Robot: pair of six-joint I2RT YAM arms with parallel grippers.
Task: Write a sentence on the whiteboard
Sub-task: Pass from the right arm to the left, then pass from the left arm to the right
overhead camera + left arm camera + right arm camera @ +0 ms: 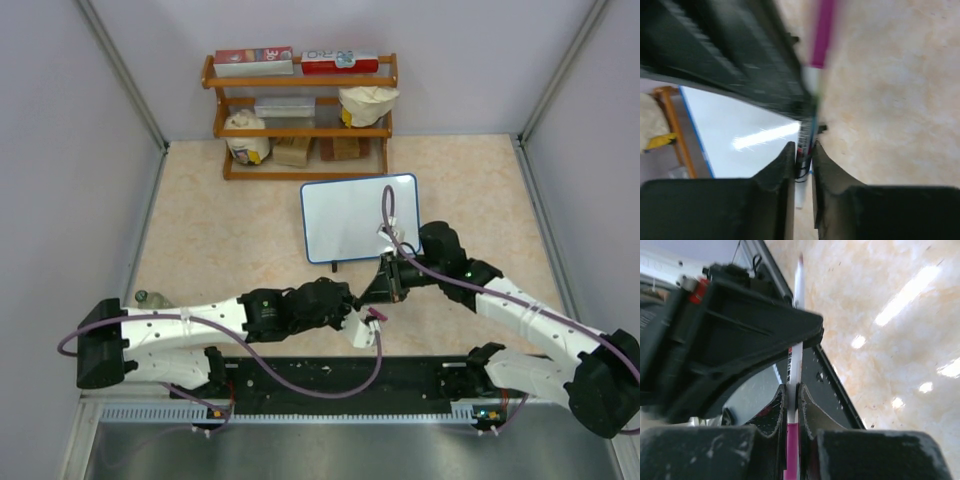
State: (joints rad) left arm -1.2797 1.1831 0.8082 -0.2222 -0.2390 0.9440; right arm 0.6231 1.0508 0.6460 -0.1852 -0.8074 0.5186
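Whiteboard [350, 215] lay on the beige table [220, 230], a little beyond the centre and in front of a wooden rack [218, 120] at the back wall. Its long axis ran left to right across the table, slightly skewed so that the right end sat farther back. Its glossy white face was turned up toward the overhead camera and looked blank. One small black foot [333, 266] showed at the near long edge. Whether the board lay flat or was propped could not be told.

Just in front of the middle of the board's near edge, the two arms met over a marker [792, 367]. The right gripper [792, 395] pinched the marker where its white barrel joins its magenta end, fingers pressed against it on both sides. The left gripper [802, 155] had its fingers drawn nearly together around the marker's other end, which appeared dark and blurred between them. From the left wrist view, the magenta part pointed away from the left gripper, and the board's blue frame showed at the left.

The rack had three levels. On top lay two flat boxes side by side, one greyish [253, 62] and one red [340, 62]. The middle level held a flat grey box [285, 105] and a cream bag [368, 100]. The bottom level held another pale bag [245, 138] and two brown blocks [292, 151].
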